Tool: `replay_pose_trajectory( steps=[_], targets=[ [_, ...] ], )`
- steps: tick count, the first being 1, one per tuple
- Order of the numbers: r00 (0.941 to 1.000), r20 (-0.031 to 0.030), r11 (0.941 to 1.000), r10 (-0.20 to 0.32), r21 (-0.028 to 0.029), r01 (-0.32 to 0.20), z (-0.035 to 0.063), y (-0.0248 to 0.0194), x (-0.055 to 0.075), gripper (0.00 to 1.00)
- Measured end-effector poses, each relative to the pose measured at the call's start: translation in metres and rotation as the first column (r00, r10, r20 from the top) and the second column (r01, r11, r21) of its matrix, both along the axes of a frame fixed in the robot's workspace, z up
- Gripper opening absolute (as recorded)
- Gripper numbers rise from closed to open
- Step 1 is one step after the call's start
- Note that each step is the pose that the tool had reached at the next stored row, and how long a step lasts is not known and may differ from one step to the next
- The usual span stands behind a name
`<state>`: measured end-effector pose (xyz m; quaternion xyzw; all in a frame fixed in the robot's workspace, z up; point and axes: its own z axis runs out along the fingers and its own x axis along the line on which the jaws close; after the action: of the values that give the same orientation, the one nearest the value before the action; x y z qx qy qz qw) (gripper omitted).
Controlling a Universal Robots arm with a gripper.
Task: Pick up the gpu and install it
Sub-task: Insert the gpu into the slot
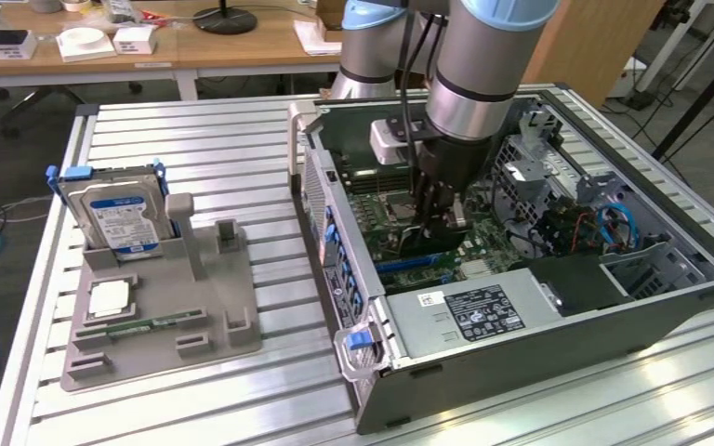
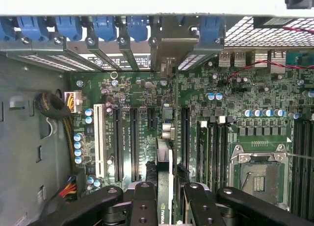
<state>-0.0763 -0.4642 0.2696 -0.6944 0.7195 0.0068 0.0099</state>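
One hand [image 2: 169,196] grips the thin, flat black rectangular gpu card [image 2: 166,162] by its upper edge, edge-on directly below it, over the green motherboard's [image 2: 235,103] slots. It looks stiff, light, fragile.
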Motion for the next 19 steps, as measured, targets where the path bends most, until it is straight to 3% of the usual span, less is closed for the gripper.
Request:
replay_pose_trajectory(
  steps=[19],
  targets=[
    [1.0000,-0.0016,1.0000,0.000,-0.0002,0.000,-0.0124,0.0000,-0.001,0.26]
  ],
)
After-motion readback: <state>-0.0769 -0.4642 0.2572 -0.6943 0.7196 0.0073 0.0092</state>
